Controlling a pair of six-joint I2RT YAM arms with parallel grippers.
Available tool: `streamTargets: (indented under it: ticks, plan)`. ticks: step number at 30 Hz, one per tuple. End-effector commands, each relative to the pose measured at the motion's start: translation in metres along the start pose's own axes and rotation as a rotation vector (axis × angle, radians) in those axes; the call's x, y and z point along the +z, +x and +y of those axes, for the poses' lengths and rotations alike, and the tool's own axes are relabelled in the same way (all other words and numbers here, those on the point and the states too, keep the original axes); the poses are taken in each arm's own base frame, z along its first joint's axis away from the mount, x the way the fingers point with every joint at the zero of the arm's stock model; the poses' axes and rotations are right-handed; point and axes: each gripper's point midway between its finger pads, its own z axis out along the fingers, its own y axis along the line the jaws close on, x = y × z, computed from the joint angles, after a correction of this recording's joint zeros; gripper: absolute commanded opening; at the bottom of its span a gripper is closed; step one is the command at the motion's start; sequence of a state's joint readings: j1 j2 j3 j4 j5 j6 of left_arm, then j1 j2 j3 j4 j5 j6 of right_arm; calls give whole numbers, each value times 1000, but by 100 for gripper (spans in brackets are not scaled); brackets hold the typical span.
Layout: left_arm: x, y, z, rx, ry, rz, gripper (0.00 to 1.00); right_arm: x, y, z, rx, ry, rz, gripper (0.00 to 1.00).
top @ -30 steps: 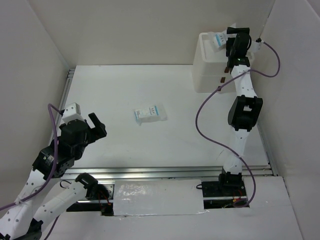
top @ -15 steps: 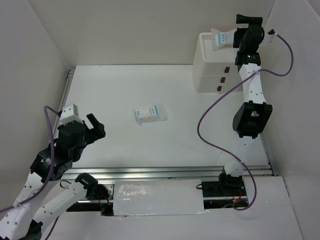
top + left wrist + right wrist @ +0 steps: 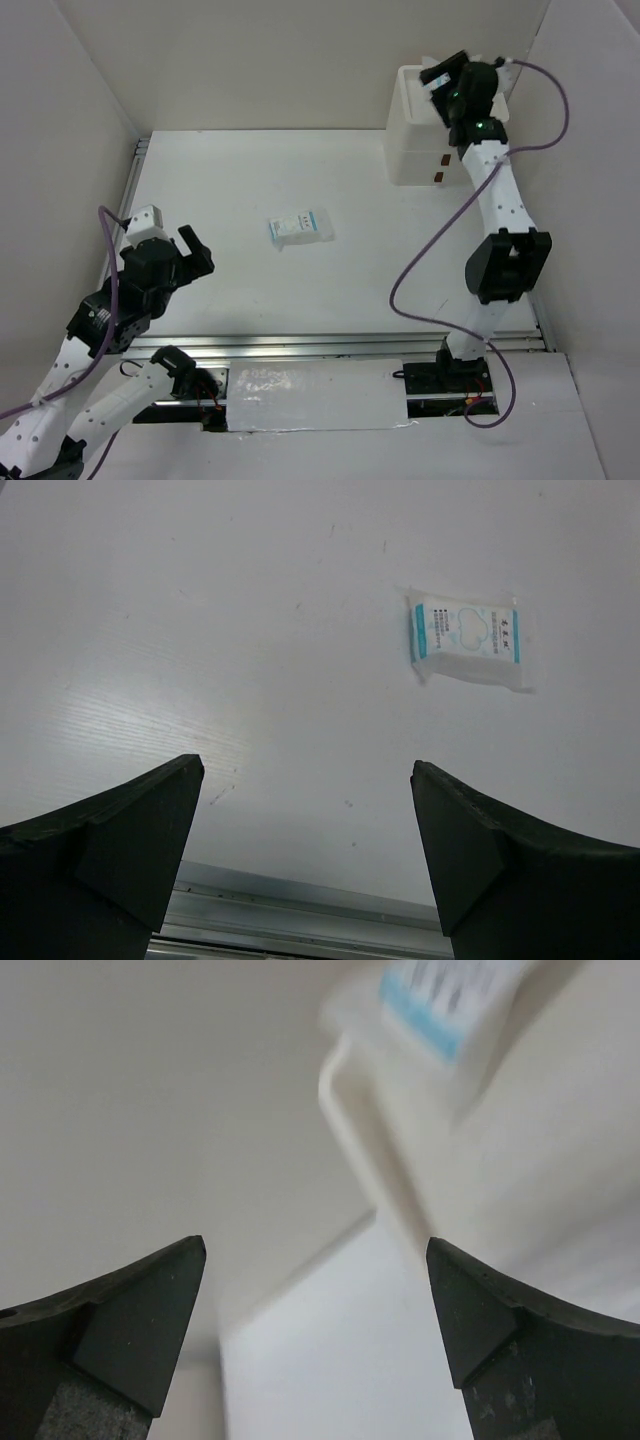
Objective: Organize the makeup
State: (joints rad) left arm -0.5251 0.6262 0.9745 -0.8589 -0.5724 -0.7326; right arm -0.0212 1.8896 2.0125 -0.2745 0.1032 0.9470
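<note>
One white-and-blue printed sachet [image 3: 301, 228] lies flat in the middle of the table, also seen up and to the right in the left wrist view [image 3: 467, 640]. My left gripper [image 3: 199, 252] hovers high at the near left, well short of that sachet, open and empty [image 3: 308, 770]. My right gripper [image 3: 447, 74] is raised over the top tray of the white drawer unit [image 3: 412, 150] at the back right, open with nothing between its fingers [image 3: 315, 1250]. A second sachet [image 3: 445, 990] shows blurred in that tray, beyond the fingertips.
White walls close in the table on the left, back and right. A metal rail [image 3: 330, 345] runs along the near edge, also under my left gripper [image 3: 300, 910]. The drawer unit's tray rim [image 3: 365, 1130] is close to the right fingers.
The right wrist has swung left over the top tray and now covers most of the sachet there. The left arm shifted only slightly. Both grippers stayed open.
</note>
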Motion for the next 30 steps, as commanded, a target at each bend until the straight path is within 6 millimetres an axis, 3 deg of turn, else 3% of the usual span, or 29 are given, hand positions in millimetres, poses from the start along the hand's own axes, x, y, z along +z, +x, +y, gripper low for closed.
streamTargets:
  ticks: [1,2,3,4,5,6,7,9,10,11,16,19,23,26,29,30]
  plan:
    - [6,-3,-3,11,-9,-8,99,-86,68,49,-317,-167,135,100]
    - [8,-2,-4,13,-14,-2,99,-96,94,32,-382,-138,200,100]
    - [9,-1,-4,14,-15,2,99,-121,120,44,-477,-184,251,100]
    - [10,-1,-7,10,-7,7,99,-131,142,29,-542,-141,318,100]
    - [12,1,-9,14,-6,16,99,-140,157,25,-602,-138,354,100]
    - [14,5,-15,9,15,38,99,-152,185,24,-695,-166,420,100]
    - [15,7,-19,8,32,51,99,-160,202,11,-745,-135,489,100]
    - [22,13,-27,1,40,76,100,-162,248,-9,-845,-147,639,100]
    - [24,16,-27,0,33,89,99,-171,268,-3,-878,-182,691,100]
    - [27,22,-26,-13,16,112,99,-174,295,-27,-962,-149,799,100]
    - [27,47,-19,-47,17,172,99,-191,370,-48,-1261,-217,875,100]
    - [18,49,-17,-65,36,174,99,-193,396,-61,-1387,-292,921,100]
    - [4,38,-22,-61,106,146,99,-197,428,-41,-1465,-567,926,100]
    - [3,41,-30,-31,154,161,99,-207,441,-43,-1591,-833,938,100]
    - [4,47,-38,-9,188,190,99,-203,449,-61,-1752,-949,947,100]
    - [5,47,-38,-6,187,192,99,-197,447,-49,-1771,-975,922,100]
